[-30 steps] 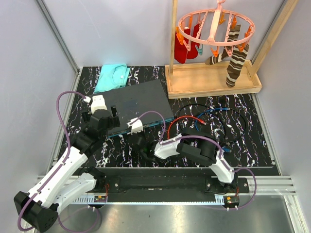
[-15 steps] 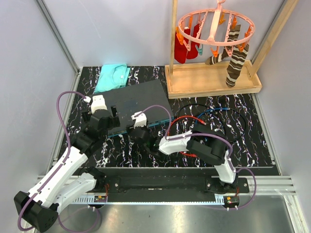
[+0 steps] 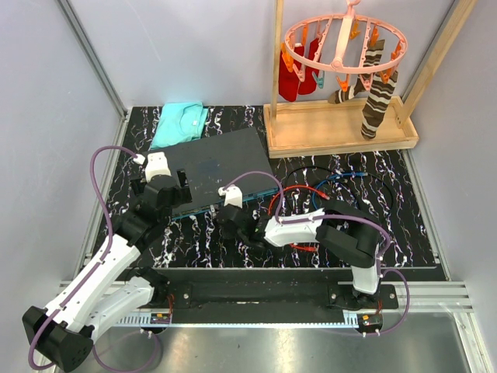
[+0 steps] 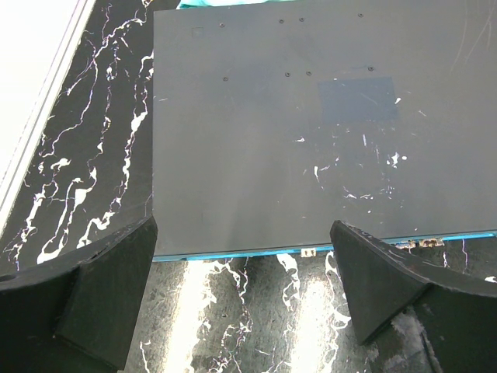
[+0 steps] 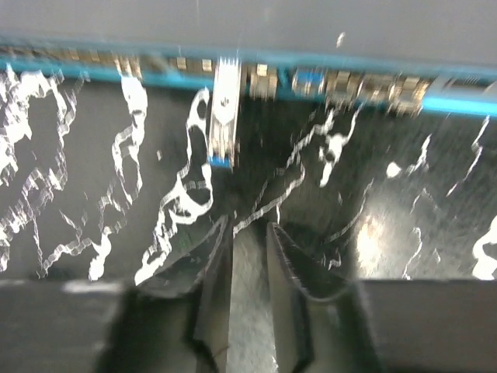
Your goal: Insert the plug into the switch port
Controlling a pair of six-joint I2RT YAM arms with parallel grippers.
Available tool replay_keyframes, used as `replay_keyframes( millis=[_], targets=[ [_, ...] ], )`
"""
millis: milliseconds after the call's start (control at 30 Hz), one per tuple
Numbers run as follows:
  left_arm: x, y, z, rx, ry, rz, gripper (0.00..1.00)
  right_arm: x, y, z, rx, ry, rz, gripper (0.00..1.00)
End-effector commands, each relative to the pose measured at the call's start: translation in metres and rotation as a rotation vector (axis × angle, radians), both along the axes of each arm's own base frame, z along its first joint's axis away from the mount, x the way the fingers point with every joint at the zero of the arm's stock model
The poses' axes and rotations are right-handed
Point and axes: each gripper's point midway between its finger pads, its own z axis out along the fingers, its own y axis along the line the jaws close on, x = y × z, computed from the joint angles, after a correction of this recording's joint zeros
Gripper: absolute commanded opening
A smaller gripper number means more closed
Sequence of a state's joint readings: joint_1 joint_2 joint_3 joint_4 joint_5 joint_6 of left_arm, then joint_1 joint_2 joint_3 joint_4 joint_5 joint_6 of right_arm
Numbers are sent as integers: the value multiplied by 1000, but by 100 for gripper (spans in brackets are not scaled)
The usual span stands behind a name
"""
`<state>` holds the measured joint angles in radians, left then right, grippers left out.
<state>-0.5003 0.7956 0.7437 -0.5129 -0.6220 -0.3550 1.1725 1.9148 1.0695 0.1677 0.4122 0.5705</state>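
One switch (image 3: 221, 163), one plug (image 5: 225, 101) — one teal cloth (image 3: 178, 124), one wooden tray (image 3: 342, 144), one pink hanger (image 3: 339, 54)

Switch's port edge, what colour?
Teal-blue port edge on the dark grey switch; shows best in the right wrist view.

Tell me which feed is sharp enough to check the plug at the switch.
Right wrist: motion-blurred; the plug shows at the teal edge of the switch, seating unreadable. Left wrist: sharp, glare on the table. Top external: sharp, evenly lit, ports too small.
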Motion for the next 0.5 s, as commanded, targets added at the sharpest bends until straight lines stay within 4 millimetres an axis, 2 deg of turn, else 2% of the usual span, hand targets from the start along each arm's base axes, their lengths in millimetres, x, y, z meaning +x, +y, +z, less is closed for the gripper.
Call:
replay_keyframes(
  millis=[0,200,333,467],
  targets=[
    [7,4,14,-9,-64,30,99,-9,9,-6,18,66,34,18],
    [8,4,12,-7,-55,32,99,-1,20,-20,1,50,35,6],
    [8,5,12,-5,-53,36,99,8,17,-27,-29,26,20,3],
    [8,5,12,-5,-51,35,99,18,18,-26,-22,12,9,2]
  ],
)
